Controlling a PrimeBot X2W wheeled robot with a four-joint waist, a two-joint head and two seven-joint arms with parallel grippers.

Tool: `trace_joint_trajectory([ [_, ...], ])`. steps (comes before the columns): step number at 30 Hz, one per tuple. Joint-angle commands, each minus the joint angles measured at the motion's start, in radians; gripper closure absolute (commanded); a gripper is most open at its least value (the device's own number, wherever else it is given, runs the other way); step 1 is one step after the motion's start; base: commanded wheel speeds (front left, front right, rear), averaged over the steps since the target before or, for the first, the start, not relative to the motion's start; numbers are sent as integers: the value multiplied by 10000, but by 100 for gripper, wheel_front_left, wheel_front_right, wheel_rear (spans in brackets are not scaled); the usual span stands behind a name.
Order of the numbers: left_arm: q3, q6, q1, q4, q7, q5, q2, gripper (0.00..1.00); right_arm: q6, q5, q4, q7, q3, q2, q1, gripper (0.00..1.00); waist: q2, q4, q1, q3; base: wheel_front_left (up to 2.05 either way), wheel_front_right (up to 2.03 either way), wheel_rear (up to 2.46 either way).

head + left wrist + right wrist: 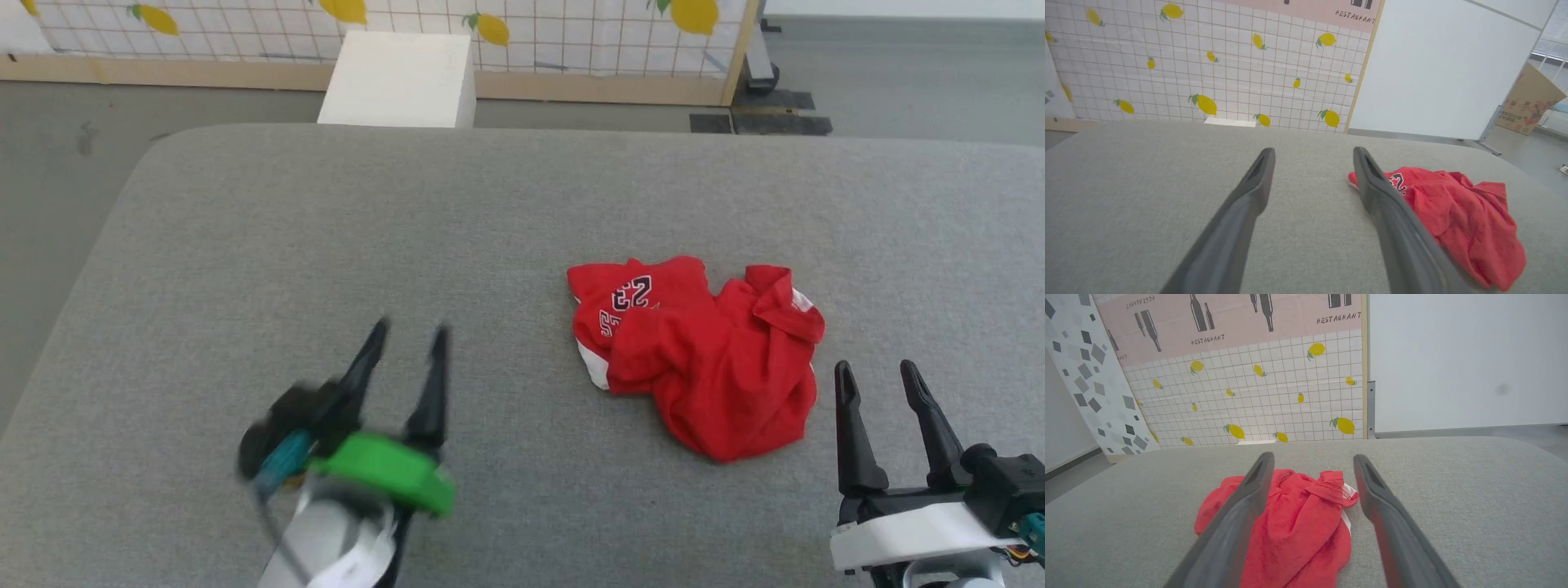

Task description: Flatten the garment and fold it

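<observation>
The garment [702, 351] is a crumpled bright-red heap with white trim and a "23" print, lying right of centre on the grey padded table [326, 245]. My left gripper [408, 331] hovers open well to its left, fingers apart with nothing between them; it is motion-blurred. My right gripper [878, 367] stands open just right of the heap's near edge, empty. In the left wrist view the garment [1457, 212] lies beyond the right finger [1392, 212]. In the right wrist view the garment [1298, 522] lies ahead, between and left of the open fingers [1237, 522].
A white box [400, 77] stands on the floor beyond the table's far edge, before a lemon-patterned panel [531, 24]. The table's left edge curves down at the far left. A cardboard box [1527, 102] sits off to the right.
</observation>
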Motion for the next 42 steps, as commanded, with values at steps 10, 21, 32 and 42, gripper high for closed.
trace_joint_trajectory([
  [10,-2482,624,-4309,2886,1183,-830,-33,0,-17,256,-79,-59,205,7,-581,0,-1,-972,0,1117,0,0,0],
  [21,-3493,1343,-6791,6017,4836,-1948,-33,0,-17,532,-55,-59,452,7,-1038,0,-1,-2080,0,2098,0,0,0],
  [32,-4177,1150,-6753,6168,6466,-3030,-33,100,-17,632,23,-59,471,7,-1062,0,-1,-2190,0,2011,0,0,0],
  [42,-3422,1818,-6868,4922,1329,-2392,234,100,-17,454,69,-59,373,7,-812,0,-1,-1455,0,1161,0,0,0],
])
